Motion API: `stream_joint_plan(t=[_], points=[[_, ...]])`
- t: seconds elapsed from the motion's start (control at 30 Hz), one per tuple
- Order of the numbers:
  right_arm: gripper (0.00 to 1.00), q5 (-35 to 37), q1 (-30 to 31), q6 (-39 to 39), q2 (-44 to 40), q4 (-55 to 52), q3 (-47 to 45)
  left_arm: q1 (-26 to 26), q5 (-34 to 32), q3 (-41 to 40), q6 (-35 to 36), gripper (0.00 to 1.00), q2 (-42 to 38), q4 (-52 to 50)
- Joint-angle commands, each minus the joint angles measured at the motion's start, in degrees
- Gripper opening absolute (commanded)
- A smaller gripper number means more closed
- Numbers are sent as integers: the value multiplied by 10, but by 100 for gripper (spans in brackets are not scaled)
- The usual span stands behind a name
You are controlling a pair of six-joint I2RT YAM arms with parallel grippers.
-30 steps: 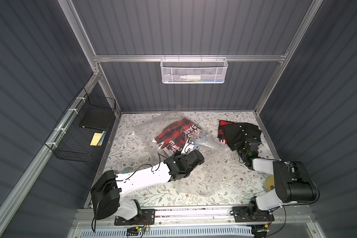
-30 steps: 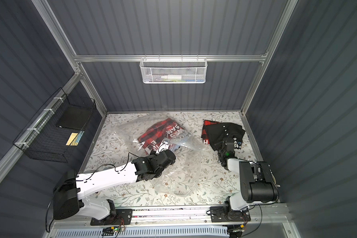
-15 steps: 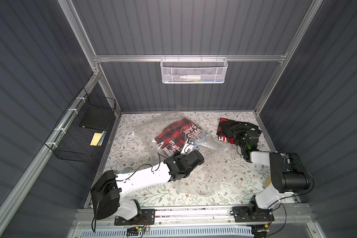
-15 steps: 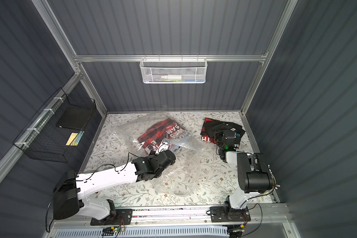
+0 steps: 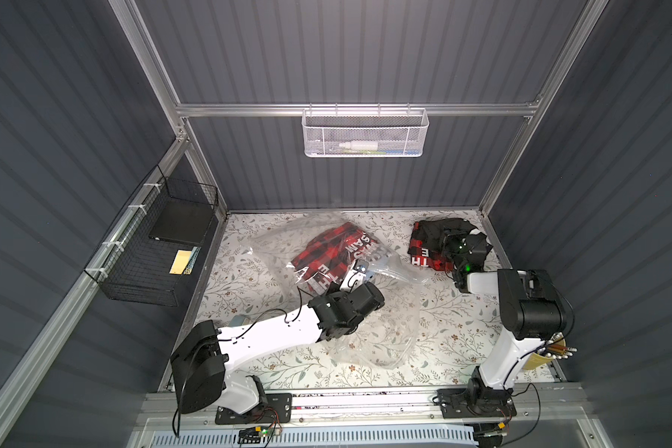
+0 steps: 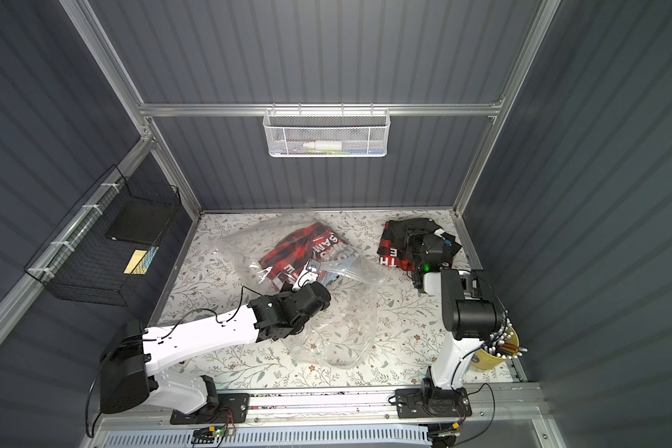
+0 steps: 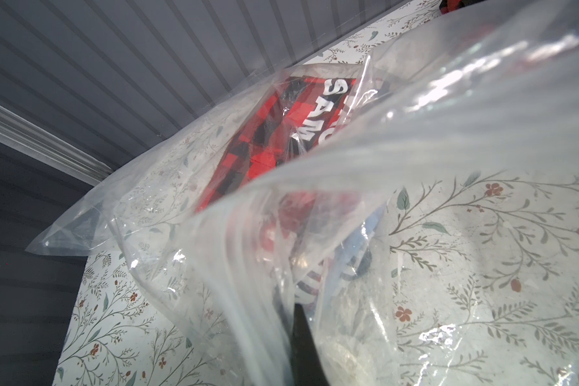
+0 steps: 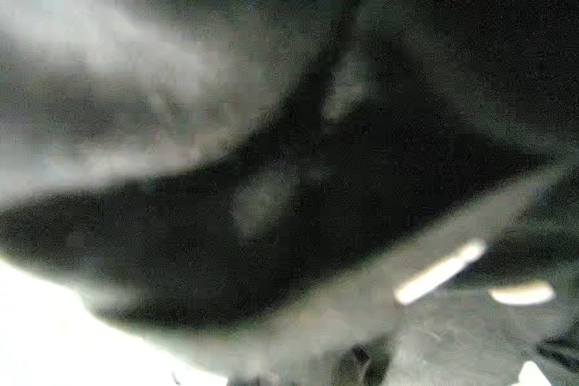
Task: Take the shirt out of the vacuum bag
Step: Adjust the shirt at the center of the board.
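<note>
One black shirt (image 5: pixel 429 242) lay outside the bag (image 5: pixel 388 329) at the table's (image 5: pixel 462 329) two o'clock corner, with our right gripper (image 5: pixel 456 248) closed narrow, apparently on its cloth. A plaid shirt (image 5: pixel 326 252) sat inside the bag toward twelve o'clock, and our left gripper (image 5: pixel 357 276) pinched the bag's rim tight. We judged the job half done if both shirts counted.
</note>
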Motion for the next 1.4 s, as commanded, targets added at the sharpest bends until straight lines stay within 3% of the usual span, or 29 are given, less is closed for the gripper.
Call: stream_joint_plan(t=[0.0, 0.2, 0.3, 0.47, 0.77, 1.0, 1.17, 1.37], points=[[0, -18, -2, 21, 12, 67, 40, 3, -13, 23, 15, 0, -4, -18], [0, -16, -3, -5, 39, 67, 95, 3, -18, 27, 23, 0, -1, -15], [0, -15, -7, -4, 62, 117, 93, 3, -17, 20, 20, 0, -5, -13], [0, -38, -4, -51, 81, 91, 102, 3, -16, 3, 20, 0, -18, -6], [0, -15, 20, -51, 104, 194, -44, 3, -8, -6, 6, 0, -36, -11], [0, -2, 37, -74, 112, 202, -115, 3, -4, -11, 2, 0, -40, -15], [39, -2, 37, -79, 100, 195, -147, 3, 1, -19, -6, 0, -42, -20], [49, 7, 38, -107, 17, 110, -194, 3, 2, -17, -7, 0, -40, -18]])
